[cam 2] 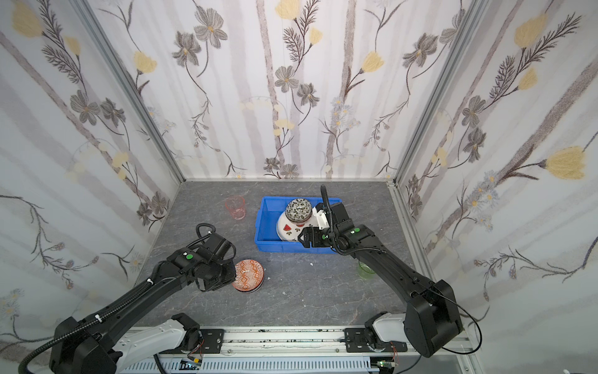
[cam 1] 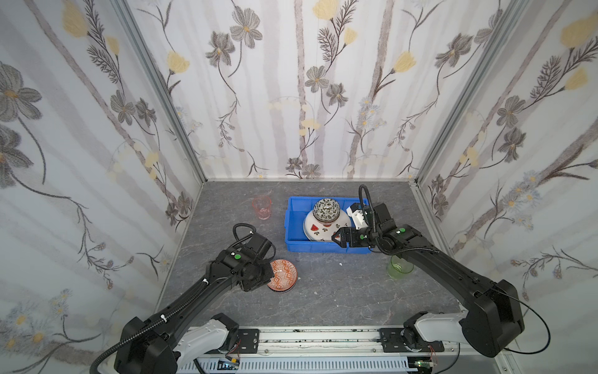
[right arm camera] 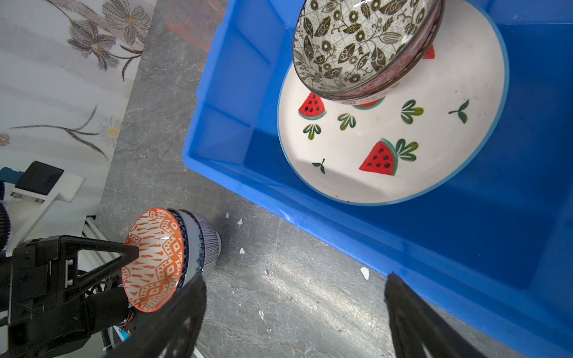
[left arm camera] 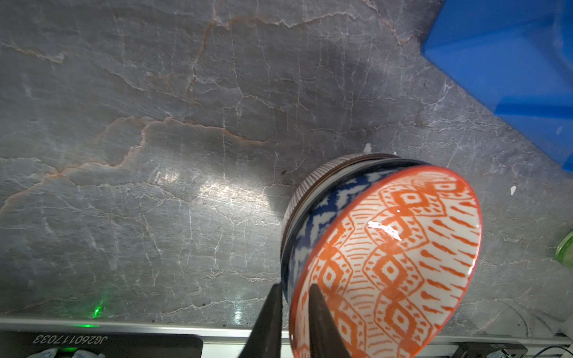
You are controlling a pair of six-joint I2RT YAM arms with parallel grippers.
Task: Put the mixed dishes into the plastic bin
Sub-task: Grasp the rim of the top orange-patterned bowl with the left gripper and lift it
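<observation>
Your left gripper pinches the orange bowl by its rim, seemingly firmly; lift level toward the bin at one o'clock; right gripper gapes.

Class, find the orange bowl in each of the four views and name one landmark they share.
In a top view: orange bowl, left of centre.
In a top view: likewise.
Left wrist: close up, foreground.
Right wrist: outside the blue bin.
Landmark: the blue bin, seen everywhere.
</observation>
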